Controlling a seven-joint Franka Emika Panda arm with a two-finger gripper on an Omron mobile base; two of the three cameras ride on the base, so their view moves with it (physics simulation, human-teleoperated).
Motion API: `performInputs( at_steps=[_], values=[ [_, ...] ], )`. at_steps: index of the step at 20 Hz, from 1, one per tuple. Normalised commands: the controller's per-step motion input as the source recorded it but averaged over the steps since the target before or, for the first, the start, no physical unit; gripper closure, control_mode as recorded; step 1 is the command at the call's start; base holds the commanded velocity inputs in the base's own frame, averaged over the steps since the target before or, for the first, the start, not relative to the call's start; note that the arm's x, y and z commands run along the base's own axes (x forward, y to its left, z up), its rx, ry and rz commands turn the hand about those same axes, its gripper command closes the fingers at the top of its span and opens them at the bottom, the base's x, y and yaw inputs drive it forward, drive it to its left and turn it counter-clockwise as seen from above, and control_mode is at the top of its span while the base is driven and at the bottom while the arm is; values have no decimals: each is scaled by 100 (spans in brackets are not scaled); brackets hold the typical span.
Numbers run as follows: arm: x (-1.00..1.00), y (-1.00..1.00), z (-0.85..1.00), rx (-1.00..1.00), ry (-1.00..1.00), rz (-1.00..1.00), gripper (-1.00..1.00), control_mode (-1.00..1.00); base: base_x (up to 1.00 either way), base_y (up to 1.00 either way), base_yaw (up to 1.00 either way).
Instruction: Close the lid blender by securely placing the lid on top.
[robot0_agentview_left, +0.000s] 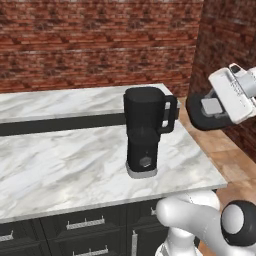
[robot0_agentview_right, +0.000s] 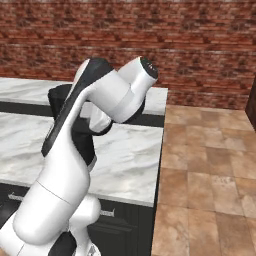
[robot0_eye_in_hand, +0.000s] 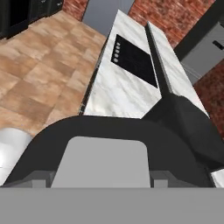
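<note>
The tall black blender (robot0_agentview_left: 144, 129) stands upright on the marble counter (robot0_agentview_left: 60, 165), its loop handle toward the right and its jar top uncovered. The black lid (robot0_agentview_left: 198, 114) with the light grey square centre hangs in the air to the right of the jar, at about jar-top height and past the counter's edge. My gripper (robot0_agentview_left: 224, 106) is shut on it and holds it tilted on edge. In the hand view the lid (robot0_eye_in_hand: 103, 159) spreads across the bottom, and the blender's dark body (robot0_eye_in_hand: 189, 124) lies just beyond it on the right. In the right base view my arm covers most of the blender (robot0_agentview_right: 59, 100).
A raised marble ledge (robot0_agentview_left: 65, 100) runs behind the counter in front of the brick wall (robot0_agentview_left: 100, 40). A black cooktop (robot0_eye_in_hand: 133, 54) sits farther along the counter. Tiled floor (robot0_agentview_right: 210, 165) lies to the right of the counter's end. Dark drawers (robot0_agentview_left: 85, 225) are below the counter.
</note>
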Motion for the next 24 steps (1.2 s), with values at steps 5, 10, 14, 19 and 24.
performInputs(
  at_steps=[5,10,14,19,24],
  values=[
    [9,79,100,0,-2,0,100,-100,0,0,0],
    [41,81,67,0,7,0,100,-100,0,0,0],
    [78,46,3,1,19,0,100,-100,0,0,0],
    [39,1,-29,0,10,1,100,-100,0,0,0],
    [60,24,-19,0,19,0,100,-100,0,0,0]
  ],
)
